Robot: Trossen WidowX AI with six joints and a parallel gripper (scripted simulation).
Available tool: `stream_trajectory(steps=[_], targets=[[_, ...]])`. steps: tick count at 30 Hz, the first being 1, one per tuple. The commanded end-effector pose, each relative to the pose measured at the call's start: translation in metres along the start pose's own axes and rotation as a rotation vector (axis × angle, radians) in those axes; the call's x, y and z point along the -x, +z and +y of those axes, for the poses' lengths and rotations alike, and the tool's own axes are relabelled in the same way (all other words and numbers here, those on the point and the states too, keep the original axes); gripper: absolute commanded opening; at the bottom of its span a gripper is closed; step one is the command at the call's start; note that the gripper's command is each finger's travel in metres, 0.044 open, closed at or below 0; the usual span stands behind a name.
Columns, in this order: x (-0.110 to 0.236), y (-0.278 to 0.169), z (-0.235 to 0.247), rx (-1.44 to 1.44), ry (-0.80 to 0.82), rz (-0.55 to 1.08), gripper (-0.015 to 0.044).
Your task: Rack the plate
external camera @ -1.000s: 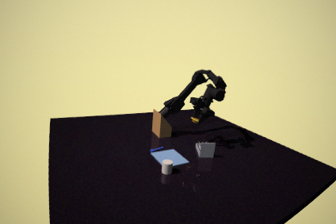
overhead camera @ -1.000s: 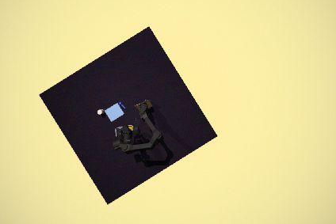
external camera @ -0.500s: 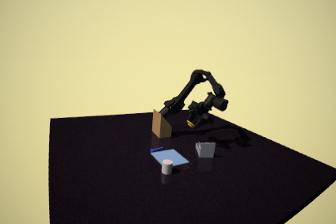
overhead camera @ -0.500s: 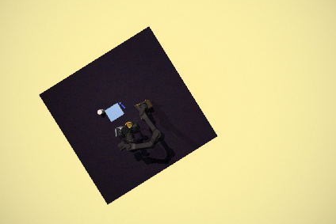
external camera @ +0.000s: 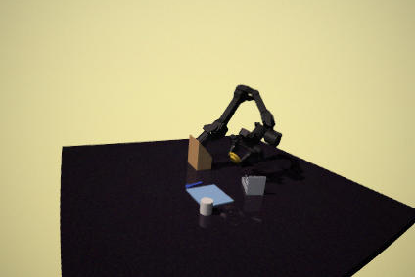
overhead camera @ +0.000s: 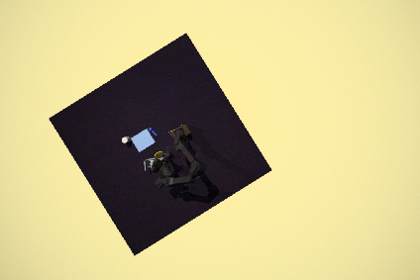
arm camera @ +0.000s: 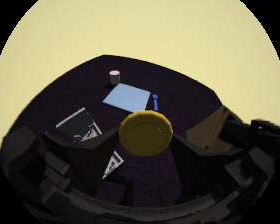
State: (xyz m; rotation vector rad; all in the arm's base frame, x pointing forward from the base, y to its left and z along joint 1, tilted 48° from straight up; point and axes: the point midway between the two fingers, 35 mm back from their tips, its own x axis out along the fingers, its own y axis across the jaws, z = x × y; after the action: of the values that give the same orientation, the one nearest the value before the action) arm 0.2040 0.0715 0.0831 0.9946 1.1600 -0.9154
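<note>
- Your gripper (external camera: 238,156) is clamped on the yellow plate (external camera: 235,157), carrying it low above the dark surface (external camera: 122,220), behind the grey dish rack (external camera: 253,184) as the exterior view shows it.
- In the exterior view the rack stands nearer the camera than the plate and slightly to its right, apart from it; that gap is what your next move has to close.
- In the wrist view, the plate (arm camera: 145,133) shows as a broad yellow disc held between the dark fingers, with the rack (arm camera: 91,137) just to its left and lower, its pale rails visible.
- The plate appears held by its rim, its face toward the wrist camera; whether it is truly upright cannot be told.
- Your arm is folded high at the elbow, and the forearm slopes down to the wrist.
- Near the rack lie a blue sheet (external camera: 209,194), a small white cylinder (external camera: 207,206) and a tan wedge (external camera: 199,155), all well clear of the plate.
</note>
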Motion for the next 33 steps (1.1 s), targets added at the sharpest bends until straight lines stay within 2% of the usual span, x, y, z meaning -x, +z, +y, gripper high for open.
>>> stream_trajectory(steps=[1, 16, 33], targets=[[-0.003, 0.000, 0.003, 0.029, 0.042, -0.061, 0.0000], [-0.004, -0.012, 0.017, 0.157, 0.260, -0.276, 0.0000], [0.011, -0.034, 0.026, 0.234, 0.559, -0.458, 0.0000]])
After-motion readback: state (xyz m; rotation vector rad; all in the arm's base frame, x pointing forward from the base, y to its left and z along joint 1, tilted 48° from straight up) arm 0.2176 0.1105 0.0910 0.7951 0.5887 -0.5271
